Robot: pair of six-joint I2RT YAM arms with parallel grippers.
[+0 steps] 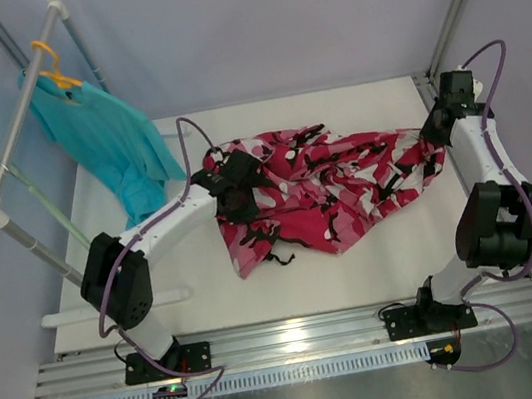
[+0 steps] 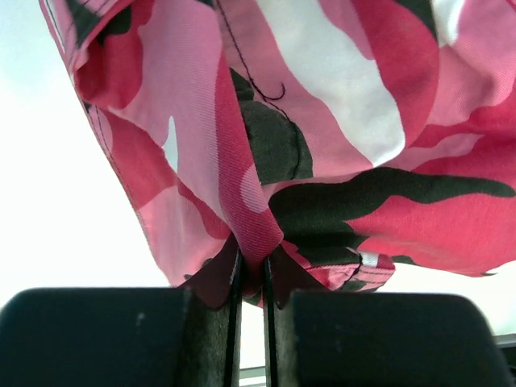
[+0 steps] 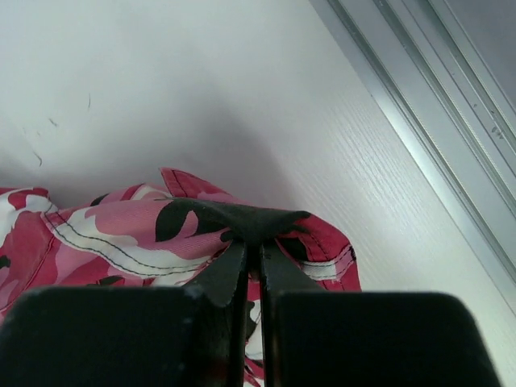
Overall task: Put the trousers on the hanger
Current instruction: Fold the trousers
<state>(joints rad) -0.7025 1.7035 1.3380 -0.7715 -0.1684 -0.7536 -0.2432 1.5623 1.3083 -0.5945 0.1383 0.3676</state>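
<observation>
1. Main worry is a slip. My left jaws only have a thin fold of the bright pink/red camouflage cloth trousers pinched right at the tips. My right jaws only have a small bit of stitched hem at the far right corner. If I lift or pull the two ends apart hard, either pinch could pop out and the lot drops onto the white desk.
2. The trousers are a crumpled heap across the middle of the desk between my two arms, not laid flat. I honestly can't tell waist from leg here, so I might be holding bits that won't drape neatly over a bar.
3. The thin pale mint-green rod hanger looks to be way over on the left by the white tube rack. It's well apart from the cloth and near the plain teal garment on its orange hanger. Hauling a loose bundle over there could snag the rack or knock the teal one.
4. Left jaws are closed down to a hairline gap with a pink fold clamped between them. The rest of the cloth bunches up just ahead.
5. Right jaws are the same deal, nearly fully closed on a hem edge with a dark patch. That corner is held well up over the desk, near the metal rail on the right side.
</observation>
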